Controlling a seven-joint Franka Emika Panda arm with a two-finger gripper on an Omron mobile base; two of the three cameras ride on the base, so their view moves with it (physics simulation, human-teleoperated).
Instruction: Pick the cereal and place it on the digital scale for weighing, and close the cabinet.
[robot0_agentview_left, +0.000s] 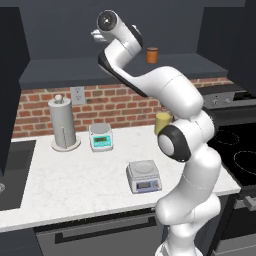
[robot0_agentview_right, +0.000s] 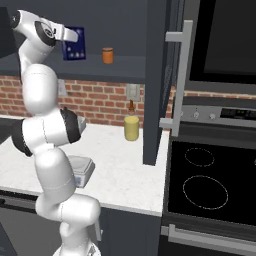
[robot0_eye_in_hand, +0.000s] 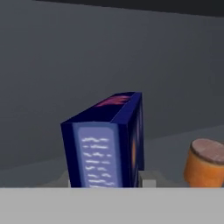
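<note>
The cereal (robot0_eye_in_hand: 105, 144) is a dark-blue box standing upright on the shelf of the open cabinet (robot0_agentview_right: 160, 75). In the hand view it sits right between my two fingertips, which are still open around it. From the right base view my gripper (robot0_agentview_right: 70, 36) reaches in from the left, still open around the cereal (robot0_agentview_right: 76, 45). Down on the white counter, near its front edge, lies the digital scale (robot0_agentview_left: 144, 176) with its bluish-purple front; its plate is bare. In the left base view the hand (robot0_agentview_left: 100, 34) is high up at the shelf and the arm covers the box.
A small orange can (robot0_agentview_left: 152, 55) stands on the same shelf, right of the box. The open cabinet door with its silver handle (robot0_agentview_right: 182, 75) juts out over the counter's right end. A teal-fronted scale (robot0_agentview_left: 101, 136), a paper-towel holder (robot0_agentview_left: 63, 124) and a yellow bottle (robot0_agentview_right: 131, 127) stand by the brick wall. A black stove (robot0_agentview_right: 210, 185) lies to the right.
</note>
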